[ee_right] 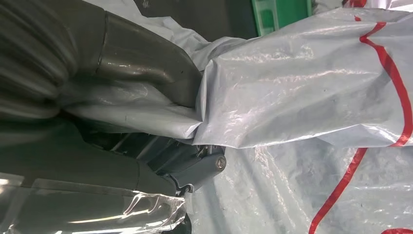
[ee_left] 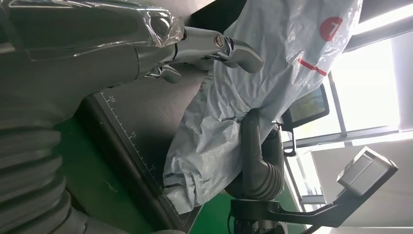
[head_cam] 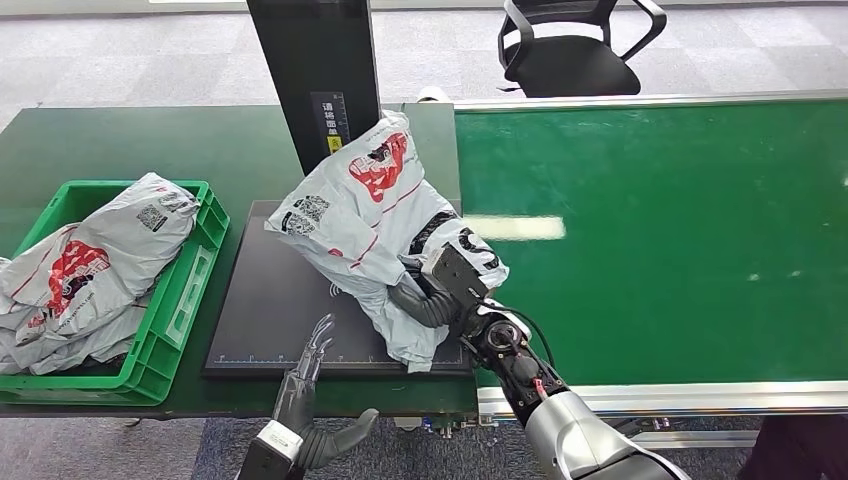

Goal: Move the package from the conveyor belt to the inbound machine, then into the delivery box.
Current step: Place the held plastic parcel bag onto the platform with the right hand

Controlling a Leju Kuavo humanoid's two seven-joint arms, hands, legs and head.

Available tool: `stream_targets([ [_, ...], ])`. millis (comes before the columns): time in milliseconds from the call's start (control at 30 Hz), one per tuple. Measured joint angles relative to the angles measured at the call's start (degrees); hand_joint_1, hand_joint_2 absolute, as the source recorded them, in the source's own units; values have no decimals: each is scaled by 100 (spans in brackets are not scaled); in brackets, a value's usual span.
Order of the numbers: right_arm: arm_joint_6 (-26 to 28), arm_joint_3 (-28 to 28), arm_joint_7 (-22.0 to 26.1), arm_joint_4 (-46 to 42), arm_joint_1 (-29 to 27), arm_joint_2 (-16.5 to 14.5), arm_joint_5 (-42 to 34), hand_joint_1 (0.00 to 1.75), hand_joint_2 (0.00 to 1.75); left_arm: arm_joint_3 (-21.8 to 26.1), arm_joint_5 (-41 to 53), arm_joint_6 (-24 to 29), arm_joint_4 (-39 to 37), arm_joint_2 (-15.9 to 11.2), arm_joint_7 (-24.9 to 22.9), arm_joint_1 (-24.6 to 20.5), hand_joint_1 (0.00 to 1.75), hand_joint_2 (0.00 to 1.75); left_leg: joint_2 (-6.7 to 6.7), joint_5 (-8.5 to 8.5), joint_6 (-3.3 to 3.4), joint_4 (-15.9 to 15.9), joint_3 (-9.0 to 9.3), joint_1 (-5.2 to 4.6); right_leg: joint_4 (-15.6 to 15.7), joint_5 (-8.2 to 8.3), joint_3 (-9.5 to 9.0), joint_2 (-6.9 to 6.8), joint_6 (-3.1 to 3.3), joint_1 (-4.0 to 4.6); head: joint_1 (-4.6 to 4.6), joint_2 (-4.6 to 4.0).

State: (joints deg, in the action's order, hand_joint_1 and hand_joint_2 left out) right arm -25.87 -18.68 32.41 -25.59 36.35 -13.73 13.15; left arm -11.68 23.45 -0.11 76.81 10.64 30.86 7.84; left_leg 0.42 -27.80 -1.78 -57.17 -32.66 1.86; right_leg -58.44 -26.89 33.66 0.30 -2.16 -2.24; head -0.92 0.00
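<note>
We see the crinkled grey plastic package with red and black print (head_cam: 365, 215) held up above the flat black scanner pad of the inbound machine (head_cam: 265, 305), its edge at three o'clock spilling over toward the smooth green conveyor belt (head_cam: 650, 230). Our right hand (head_cam: 425, 297) grips the package from its five o'clock side, the fingers (ee_right: 195, 173) pinching a fold of glossy film, as the right wrist view makes plain with bunched plastic pressed under the thick grey thumb. Our left hand (head_cam: 300, 385) hovers at the pad's six o'clock edge, fingers extended and apart, holding nothing; the left wrist view adds the ruled scale printed along the pad's rim and the wrinkled bag sagging over it. At nine o'clock on the dark green table (head_cam: 120, 140) stands the green ribbed plastic delivery box (head_cam: 185, 290), with similar grey bags (head_cam: 85, 270) heaped inside. A black upright column (head_cam: 312, 70) rises at twelve o'clock.
</note>
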Motion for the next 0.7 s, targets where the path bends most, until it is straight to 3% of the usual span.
stream_targets([
  [200, -20, -408, -67, 0, 7, 48, -265, 175, 175, -1, -13, 0, 0, 0, -1, -1, 0, 175, 0, 0, 0, 0, 0, 0, 0, 0, 0, 0, 0, 0, 1, 0],
  [433, -736, -1025, 41, -12, 44, 43, -415, 175, 175, -1, -21, -38, 0, 0, -20, 1, 0, 175, 0, 0, 0, 1, 0, 0, 0, 0, -1, 2, 0, 0, 1, 0],
  [700, -507, -1473, 23, -41, 50, 60, -657, 175, 175, 1, -22, -82, 0, 1, -21, 11, 0, 175, -1, 0, 0, 0, 0, 0, 0, 0, -2, 2, 0, 0, 1, 0],
])
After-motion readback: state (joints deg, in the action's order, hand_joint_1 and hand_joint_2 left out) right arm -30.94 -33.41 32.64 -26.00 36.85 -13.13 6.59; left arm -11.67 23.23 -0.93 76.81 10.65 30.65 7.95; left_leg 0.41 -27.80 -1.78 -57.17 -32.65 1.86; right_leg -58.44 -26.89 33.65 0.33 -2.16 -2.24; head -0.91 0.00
